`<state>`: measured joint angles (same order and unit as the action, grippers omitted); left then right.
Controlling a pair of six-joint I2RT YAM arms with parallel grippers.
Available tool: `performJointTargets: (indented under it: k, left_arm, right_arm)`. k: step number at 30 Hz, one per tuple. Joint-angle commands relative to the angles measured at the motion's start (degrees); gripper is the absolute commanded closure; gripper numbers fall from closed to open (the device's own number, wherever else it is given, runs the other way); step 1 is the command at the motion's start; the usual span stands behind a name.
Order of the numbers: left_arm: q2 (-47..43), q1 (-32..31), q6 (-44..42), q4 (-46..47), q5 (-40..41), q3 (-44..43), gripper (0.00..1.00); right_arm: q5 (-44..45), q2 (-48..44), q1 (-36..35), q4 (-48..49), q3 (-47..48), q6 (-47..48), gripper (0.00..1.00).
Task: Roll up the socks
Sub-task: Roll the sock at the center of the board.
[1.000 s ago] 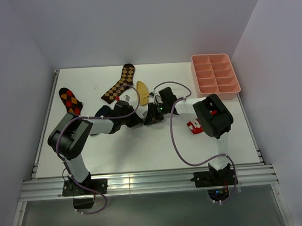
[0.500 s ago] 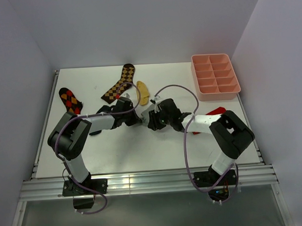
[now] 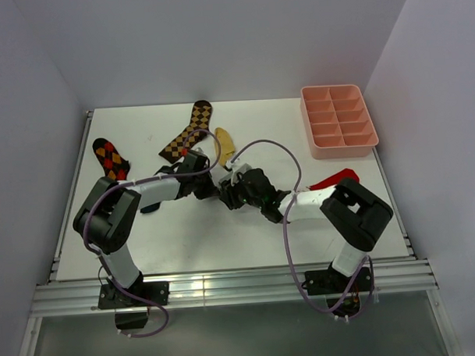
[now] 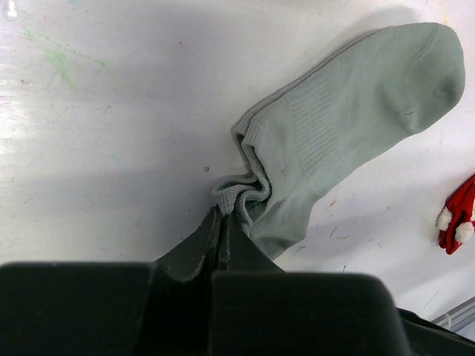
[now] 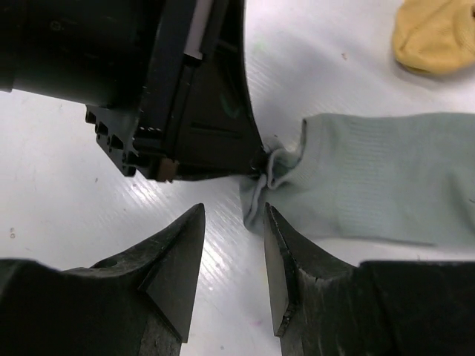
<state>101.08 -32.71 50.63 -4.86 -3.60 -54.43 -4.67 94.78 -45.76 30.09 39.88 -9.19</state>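
Six socks, two arms, one tray

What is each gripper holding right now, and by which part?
The left gripper is shut on the small grey ankle sock, pinching its bunched cuff. The right gripper is open, holding nothing.

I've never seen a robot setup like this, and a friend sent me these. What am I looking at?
Two robot arms are bolted at the near edge of a white table. One picture looks down from above. The other two come from a camera on each wrist, so each shows its own gripper up close. On the table lie a grey sock, a yellow sock, a red sock, a brown checkered sock, an orange checkered sock and a pink tray. The left gripper is shut on the grey sock's cuff. The right gripper is open close to that cuff and holds nothing.
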Motion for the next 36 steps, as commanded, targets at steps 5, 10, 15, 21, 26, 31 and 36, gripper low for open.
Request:
performJointTargets:
  k: [5, 10, 15, 21, 26, 31, 36]
  left_arm:
    - [-1.8, -0.3, -1.3, -3.8, 0.3, -3.1, 1.00]
    - [-1.9, -0.3, -1.5, -4.7, 0.4, -3.7, 1.00]
    - [-1.7, -0.2, -1.4, -5.1, 0.0, -3.8, 1.00]
    - [-1.3, -0.3, -1.4, -5.6, -0.1, -4.5, 1.00]
    - [-1.5, -0.2, -1.2, -5.9, 0.1, -4.7, 1.00]
    - [-2.3, -0.3, -0.5, -5.5, 0.0, -4.5, 1.00]
    - [-4.1, -0.3, -0.1, -4.4, 1.2, -3.4, 0.84]
  right_arm:
    - [3.2, 4.8, -1.8, 4.7, 2.7, 2.3, 0.55]
    - [4.6, 7.3, -2.4, 4.8, 3.9, 2.8, 0.56]
    - [4.6, 9.5, -2.6, 4.0, 5.1, 2.9, 0.57]
    - [6.6, 11.8, -2.9, 0.8, 7.5, 2.2, 0.65]
    - [6.7, 11.6, -2.8, -2.0, 7.8, 0.0, 0.85]
    - [1.6, 10.9, -0.5, -4.9, 8.0, -4.0, 1.00]
    - [-6.2, 11.1, 3.7, -7.1, 9.2, -8.9, 1.00]
